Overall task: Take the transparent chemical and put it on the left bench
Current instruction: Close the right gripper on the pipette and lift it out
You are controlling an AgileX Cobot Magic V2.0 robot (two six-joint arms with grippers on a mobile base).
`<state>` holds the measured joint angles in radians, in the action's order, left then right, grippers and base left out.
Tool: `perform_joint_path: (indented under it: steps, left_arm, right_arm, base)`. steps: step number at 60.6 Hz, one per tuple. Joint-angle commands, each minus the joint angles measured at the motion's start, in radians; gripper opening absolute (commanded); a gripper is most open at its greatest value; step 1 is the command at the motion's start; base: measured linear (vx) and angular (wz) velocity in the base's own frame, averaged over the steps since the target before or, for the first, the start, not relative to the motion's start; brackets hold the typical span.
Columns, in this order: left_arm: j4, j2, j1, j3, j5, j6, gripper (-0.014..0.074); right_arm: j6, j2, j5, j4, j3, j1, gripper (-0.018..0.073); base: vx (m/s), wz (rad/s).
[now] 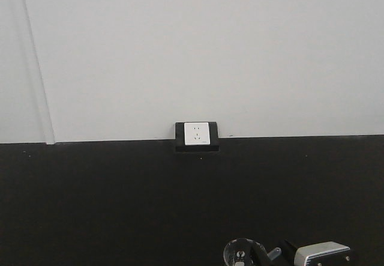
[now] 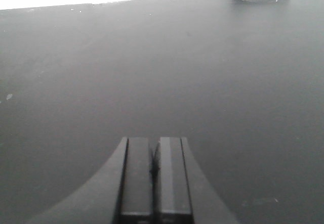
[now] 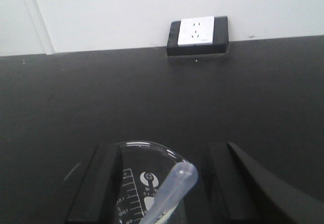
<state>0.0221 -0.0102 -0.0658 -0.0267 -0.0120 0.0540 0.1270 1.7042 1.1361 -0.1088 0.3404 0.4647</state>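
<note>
Note right gripper (image 3: 162,152) splayed wide with one finger in front of glass beaker (image 3: 129,181), holding nothing; transparent chemical (image 3: 174,183) leaning inside it, bulb up. Note left gripper (image 2: 153,171) clenched, empty. Beyond, wall socket (image 3: 197,31). Judge step as pre-grasp: next, pinch transparent chemical only, lift clear. Left bench bare.

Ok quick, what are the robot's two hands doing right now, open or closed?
Left gripper: closed, holding nothing.
Right gripper: open, with the clear pipette between its fingers, standing in the beaker, not gripped.
</note>
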Motion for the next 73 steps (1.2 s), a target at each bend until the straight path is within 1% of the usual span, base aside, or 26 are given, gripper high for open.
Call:
perform_joint_path:
  steps: [1, 9, 17, 31, 41, 44, 54, 65, 73]
  left_arm:
    - [0.001, -0.019, -0.002, -0.016, 0.078, -0.008, -0.0003]
    - [0.001, -0.019, -0.002, -0.016, 0.078, -0.008, -0.0003]
    - [0.001, -0.019, -0.002, -0.016, 0.078, -0.008, -0.0003]
    - [0.001, -0.019, -0.002, -0.016, 0.078, -0.008, -0.0003]
    - [0.001, -0.019, -0.002, -0.016, 0.078, -0.008, -0.0003]
    - [0.001, -0.019, -0.002, -0.016, 0.078, -0.008, -0.0003]
    - [0.001, -0.019, -0.002, -0.016, 0.078, -0.008, -0.0003]
    - [0.001, -0.019, -0.002, -0.016, 0.078, -0.008, -0.0003]
    - [0.001, -0.019, -0.002, -0.016, 0.078, -0.008, -0.0003]
  right_arm:
    - [-0.002, -0.026, 0.207, 0.007, 0.022, -0.001, 0.0428]
    - [-0.002, -0.026, 0.207, 0.003, 0.022, -0.001, 0.0404]
    - [-0.002, -0.024, 0.207, 0.002, 0.022, -0.001, 0.0337]
    - [-0.002, -0.021, 0.207, -0.020, 0.022, -0.001, 0.0119]
    - [-0.006, -0.021, 0.207, -0.026, 0.022, -0.001, 0.0003]
    - [-0.006, -0.021, 0.207, -0.023, 0.022, -0.001, -0.0012]
    - [-0.006, -0.031, 0.207, -0.016, 0.022, -0.001, -0.0008]
    - [-0.006, -0.108, 0.205, -0.007, 0.022, -0.001, -0.0004]
    - [-0.007, -0.209, 0.144, -0.004, 0.022, -0.001, -0.0003]
  base:
    - [0.00, 0.00]
    - [0.00, 0.00]
    - [0.00, 0.00]
    - [0.00, 0.00]
    - [0.00, 0.00]
    - [0.00, 0.00]
    - [0.00, 0.00]
    - [0.00, 0.00]
    - [0.00, 0.00]
